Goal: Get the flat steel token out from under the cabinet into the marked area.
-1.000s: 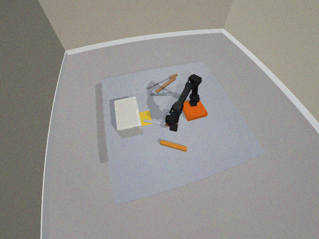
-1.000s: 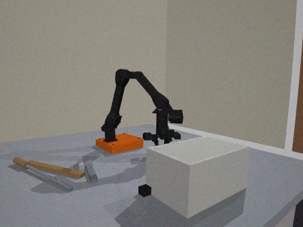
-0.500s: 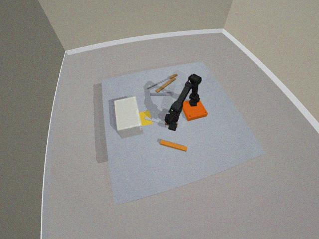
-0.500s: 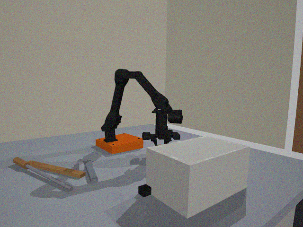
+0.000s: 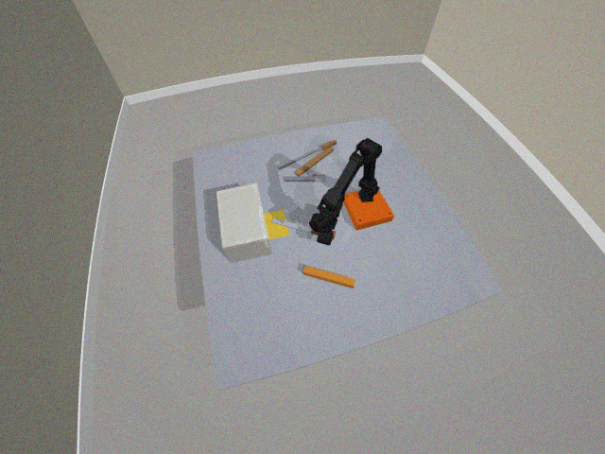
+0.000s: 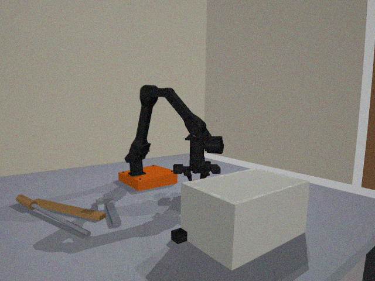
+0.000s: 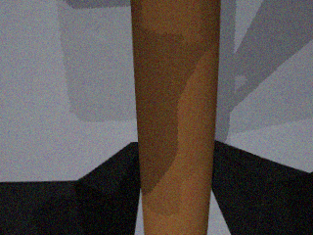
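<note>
The white cabinet [image 5: 239, 215] [image 6: 242, 226] stands at the left in the top view. The yellow marked area [image 5: 280, 232] lies at its front. My gripper [image 5: 322, 235] [image 6: 195, 179] [image 7: 171, 149] is shut on the wooden handle [image 7: 183, 122] of a tool with a thin grey shaft [image 5: 295, 226]. The shaft points toward the cabinet, and its tip shows over the marked area, outside the cabinet; its exact height is unclear. The steel token is not visible; the vent slots and the space under the cabinet are hidden.
An orange-brown bar [image 5: 328, 276] lies to one side. On the other side lie a wood-handled grey rod [image 5: 302, 157] [image 6: 60, 219], a wooden bar [image 5: 314, 162] [image 6: 69, 209] and a flat grey piece [image 5: 299, 179] [image 6: 112, 214]. A black cube [image 6: 179, 236] is beside the cabinet.
</note>
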Robot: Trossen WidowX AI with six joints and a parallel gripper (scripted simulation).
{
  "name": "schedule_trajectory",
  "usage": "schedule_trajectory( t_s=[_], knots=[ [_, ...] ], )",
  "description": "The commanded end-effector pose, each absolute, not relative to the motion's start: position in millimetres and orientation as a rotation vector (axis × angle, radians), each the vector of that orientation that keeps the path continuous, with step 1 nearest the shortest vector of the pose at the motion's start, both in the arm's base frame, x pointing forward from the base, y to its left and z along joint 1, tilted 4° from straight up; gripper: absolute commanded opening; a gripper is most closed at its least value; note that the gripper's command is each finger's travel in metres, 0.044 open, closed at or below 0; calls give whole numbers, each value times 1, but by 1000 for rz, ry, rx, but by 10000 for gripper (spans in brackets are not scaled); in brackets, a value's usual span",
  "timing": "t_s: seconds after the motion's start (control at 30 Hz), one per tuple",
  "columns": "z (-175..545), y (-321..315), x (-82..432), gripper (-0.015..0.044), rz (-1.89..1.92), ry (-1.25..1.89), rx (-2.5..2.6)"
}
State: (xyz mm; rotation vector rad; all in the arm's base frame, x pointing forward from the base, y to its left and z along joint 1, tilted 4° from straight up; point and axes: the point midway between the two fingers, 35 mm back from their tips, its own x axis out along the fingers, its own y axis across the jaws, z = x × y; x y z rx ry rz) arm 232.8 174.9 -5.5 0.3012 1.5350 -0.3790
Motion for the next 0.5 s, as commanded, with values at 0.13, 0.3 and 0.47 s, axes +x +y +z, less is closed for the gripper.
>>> schedule_trajectory(
  t_s=[0.13, 0.3, 0.47],
  knots=[
    [-4, 164, 236, 0, -380, 1531, 303],
    [-4, 158, 238, 0, -381, 1531, 303],
    [-4, 153, 240, 0, -381, 1531, 302]
  ],
)
